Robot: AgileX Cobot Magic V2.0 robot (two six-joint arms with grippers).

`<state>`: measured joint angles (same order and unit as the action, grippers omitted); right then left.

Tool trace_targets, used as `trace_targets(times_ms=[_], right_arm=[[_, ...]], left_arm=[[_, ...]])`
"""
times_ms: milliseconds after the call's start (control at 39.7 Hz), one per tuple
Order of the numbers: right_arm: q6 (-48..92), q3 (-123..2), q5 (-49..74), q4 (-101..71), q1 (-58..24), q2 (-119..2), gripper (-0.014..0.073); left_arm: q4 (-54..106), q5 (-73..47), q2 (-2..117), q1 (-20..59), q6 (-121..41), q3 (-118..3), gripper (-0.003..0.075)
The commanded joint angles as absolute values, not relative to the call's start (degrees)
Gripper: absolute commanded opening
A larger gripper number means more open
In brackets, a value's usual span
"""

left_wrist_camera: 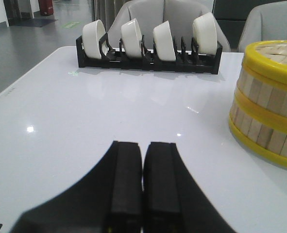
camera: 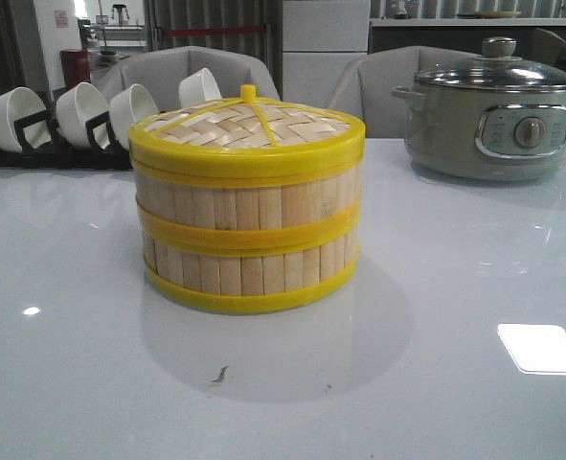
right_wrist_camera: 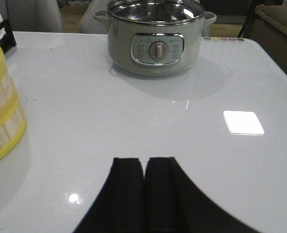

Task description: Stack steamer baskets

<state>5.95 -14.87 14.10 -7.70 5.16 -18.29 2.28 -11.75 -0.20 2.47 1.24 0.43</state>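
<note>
Looking across the white surface [camera: 91,383], I see the steamer baskets [camera: 249,240] at its centre, one sitting squarely on the other, woven lid [camera: 249,129] capping them, so I judge the stack done. The electric pot [camera: 493,120] stands well apart at the back right, the bowl rack [left_wrist_camera: 148,48] at the back left. My left pincer [left_wrist_camera: 143,184] and right pincer [right_wrist_camera: 144,189] are both clenched, holding nothing, parked clear on either side.

Steamer baskets [camera: 249,235] pale bamboo slats, yellow rims; lid [camera: 249,129] woven; table [camera: 455,383] white.
</note>
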Motion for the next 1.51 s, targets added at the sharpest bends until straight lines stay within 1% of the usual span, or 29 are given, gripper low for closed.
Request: trace_targets(times_ms=[0,151,252,1487], right_arm=[[6.1,-16.5,9.4,-7.7,5.4,-18.6,0.0027],[6.1,-16.5,9.4,-7.7,5.4,-18.6,0.0027],[6.1,-16.5,9.5,-7.7,5.4,-18.6,0.0027],[6.1,-16.5,9.5,-7.7,5.4,-18.6,0.0027]], left_arm=[[2.8,-3.7,-1.0,2.4,1.5,0.5,0.0085],[1.1,3.6,-1.1,2.4,1.5,0.5,0.0085],[0.5,6.5,-1.1,2.4,1.5,0.5,0.0085],[-2.1,6.1,-1.0,2.4,1.5,0.5,0.0085]])
